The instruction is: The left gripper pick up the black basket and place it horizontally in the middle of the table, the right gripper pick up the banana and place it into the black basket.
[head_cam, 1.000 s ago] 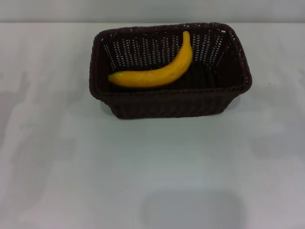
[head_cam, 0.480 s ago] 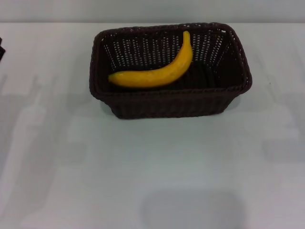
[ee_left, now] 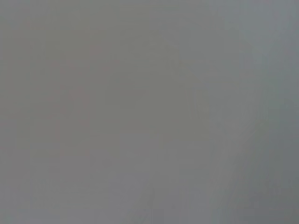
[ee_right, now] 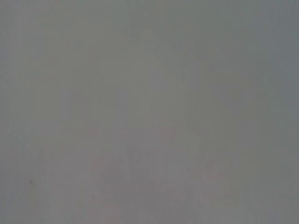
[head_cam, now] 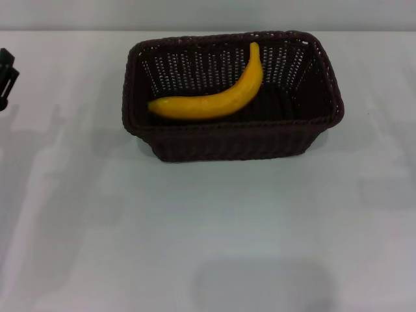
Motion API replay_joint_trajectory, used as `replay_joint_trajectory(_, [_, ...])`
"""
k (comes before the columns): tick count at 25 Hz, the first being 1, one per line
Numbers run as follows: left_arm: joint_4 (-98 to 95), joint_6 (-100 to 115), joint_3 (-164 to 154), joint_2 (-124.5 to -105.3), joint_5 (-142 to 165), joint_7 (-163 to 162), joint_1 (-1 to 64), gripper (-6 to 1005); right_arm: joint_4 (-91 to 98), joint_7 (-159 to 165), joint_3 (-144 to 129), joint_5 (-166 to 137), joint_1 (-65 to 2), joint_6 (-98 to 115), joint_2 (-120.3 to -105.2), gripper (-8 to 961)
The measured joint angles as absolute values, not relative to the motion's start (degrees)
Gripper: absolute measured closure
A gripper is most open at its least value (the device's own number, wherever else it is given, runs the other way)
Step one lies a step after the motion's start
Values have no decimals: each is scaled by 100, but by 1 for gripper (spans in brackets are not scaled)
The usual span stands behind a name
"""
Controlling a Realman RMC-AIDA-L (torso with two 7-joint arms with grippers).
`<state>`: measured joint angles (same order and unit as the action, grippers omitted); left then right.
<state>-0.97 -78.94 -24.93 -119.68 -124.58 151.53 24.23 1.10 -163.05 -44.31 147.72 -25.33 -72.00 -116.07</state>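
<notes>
The black basket stands lengthwise across the far middle of the white table in the head view. Inside it lies the yellow banana, curved, its stem end up near the back wall. At the far left edge of that view a black piece of my left gripper pokes in, well away from the basket. My right gripper is out of view. Both wrist views hold only plain grey surface.
Bare white tabletop surrounds the basket on all sides, with soft arm shadows at the left and right. The table's far edge runs just behind the basket.
The black piece of my left gripper has come further into view at the left edge. Basket and banana have not moved.
</notes>
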Motion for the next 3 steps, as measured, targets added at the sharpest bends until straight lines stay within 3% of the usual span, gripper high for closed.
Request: replay_joint_trajectory(3, [-1,-7861,-2482,-11963,-12458,15166,2511,107,143,-16303,-4412,14759,-2606,-7183,-11603,79])
